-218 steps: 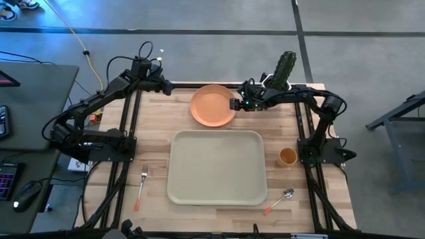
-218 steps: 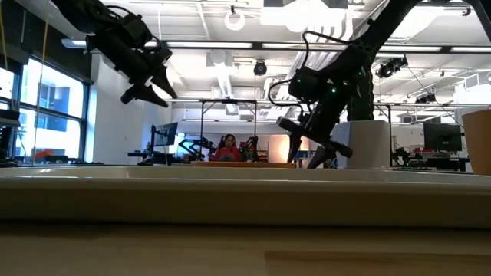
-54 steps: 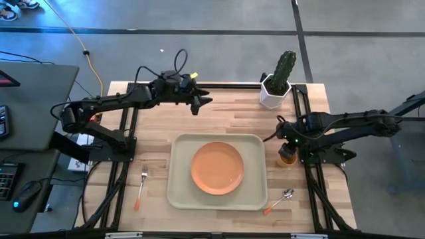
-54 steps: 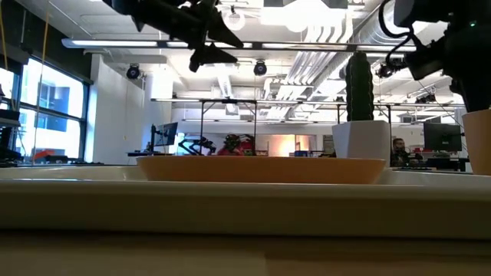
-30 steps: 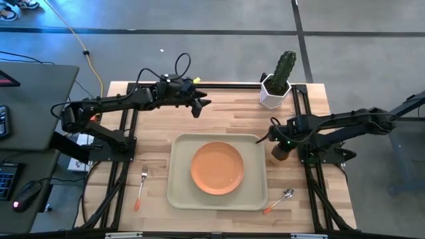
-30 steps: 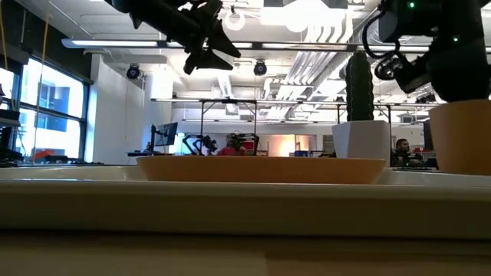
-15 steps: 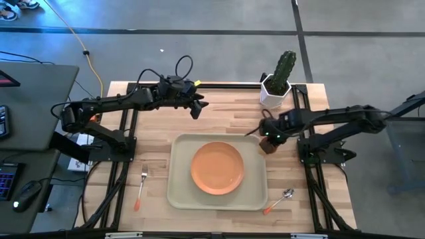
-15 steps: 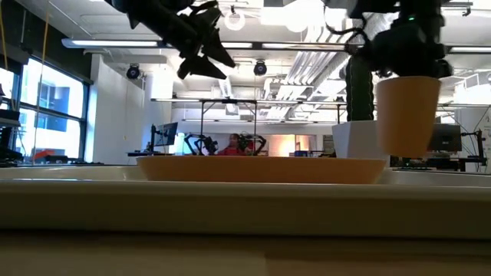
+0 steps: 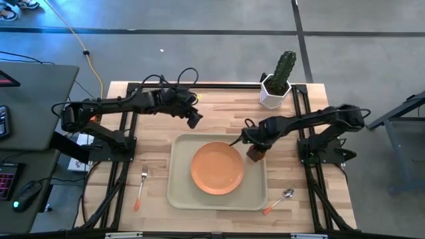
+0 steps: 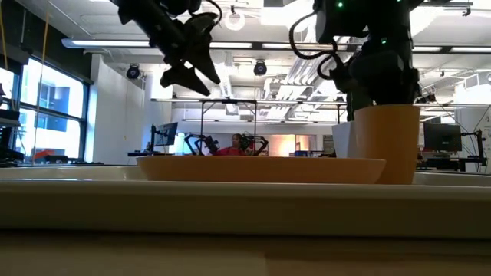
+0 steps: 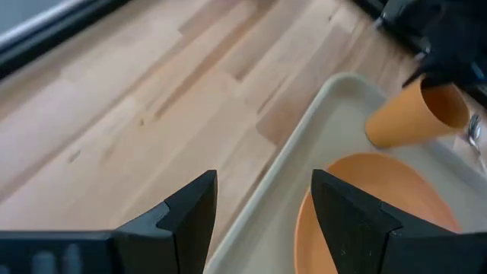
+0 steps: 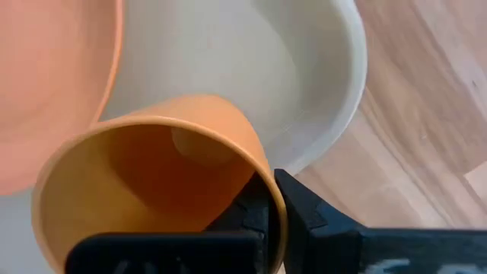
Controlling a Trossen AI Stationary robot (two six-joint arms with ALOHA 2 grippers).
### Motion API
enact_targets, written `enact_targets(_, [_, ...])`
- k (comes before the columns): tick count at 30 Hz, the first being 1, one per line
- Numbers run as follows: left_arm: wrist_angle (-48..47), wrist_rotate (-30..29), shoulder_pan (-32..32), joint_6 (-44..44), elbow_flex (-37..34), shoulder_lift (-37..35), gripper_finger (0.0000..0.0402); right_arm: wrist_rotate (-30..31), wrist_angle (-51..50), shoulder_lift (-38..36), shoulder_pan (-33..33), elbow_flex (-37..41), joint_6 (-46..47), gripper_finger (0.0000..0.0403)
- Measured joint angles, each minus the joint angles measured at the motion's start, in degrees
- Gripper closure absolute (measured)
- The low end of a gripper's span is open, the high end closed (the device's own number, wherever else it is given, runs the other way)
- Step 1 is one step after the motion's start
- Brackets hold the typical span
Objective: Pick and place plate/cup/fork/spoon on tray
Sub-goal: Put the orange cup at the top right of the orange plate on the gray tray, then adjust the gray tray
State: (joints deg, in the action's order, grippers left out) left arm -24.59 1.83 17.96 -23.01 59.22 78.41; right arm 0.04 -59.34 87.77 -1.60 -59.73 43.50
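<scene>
The orange plate (image 9: 216, 167) lies in the middle of the beige tray (image 9: 182, 192). My right gripper (image 12: 272, 209) is shut on the orange cup (image 10: 387, 142), which stands upright over the tray's far right corner (image 9: 259, 141); the tray's rim hides the cup's base in the low view. Above the bare table beyond the tray's far edge, my left gripper (image 9: 194, 121) hangs open with nothing between its fingers. The fork (image 9: 141, 186) lies on the table left of the tray. The spoon (image 9: 279, 201) lies at the tray's near right corner. My right gripper pinches the cup's wall at its rim (image 12: 268, 183), one finger inside the cup and one outside. The fingers come down from above. The cup stays upright, mouth up, beside the plate; whether its base rests on the tray I cannot tell.
A white pot with a cactus (image 9: 275, 91) stands at the table's far right. Black frame rails run along the left and right sides of the wooden table (image 9: 226, 113). Bare wood lies between the tray and the far edge.
My right gripper has carried the cup from beside the tray's right edge up, toward the table's left, then down over the tray's far right corner, keeping it upright. My left gripper has drifted toward the tray and tipped downward, staying open.
</scene>
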Motion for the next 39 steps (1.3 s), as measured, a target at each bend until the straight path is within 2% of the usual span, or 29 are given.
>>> enact_targets(8, [-3.1, -3.0, -1.3, -0.5, 0.0, 0.0, 0.0200, 4.2, 1.8, 0.0, 4.0, -0.1, -0.4, 0.0402])
enact_targets(20, [-5.9, -4.5, -1.1, 1.2, 0.0, 0.0, 0.0200, 5.8, 3.8, 0.1, 6.9, 0.1, -3.7, 0.0393])
enact_targets(24, [-8.8, -4.5, -1.2, 0.7, 0.0, 0.0, 0.0200, 5.9, 3.8, 0.2, 6.7, 0.2, -3.5, 0.0360])
enact_targets(32, [-11.1, -4.6, -1.2, 0.2, 0.0, 0.0, 0.0200, 5.8, 3.8, -0.6, 6.7, 0.2, -4.5, 0.0270])
enact_targets(39, [-11.2, -4.7, -1.2, -0.6, 0.0, 0.0, 0.0200, 7.6, 4.0, -6.7, 6.7, 0.2, -3.6, 0.0220])
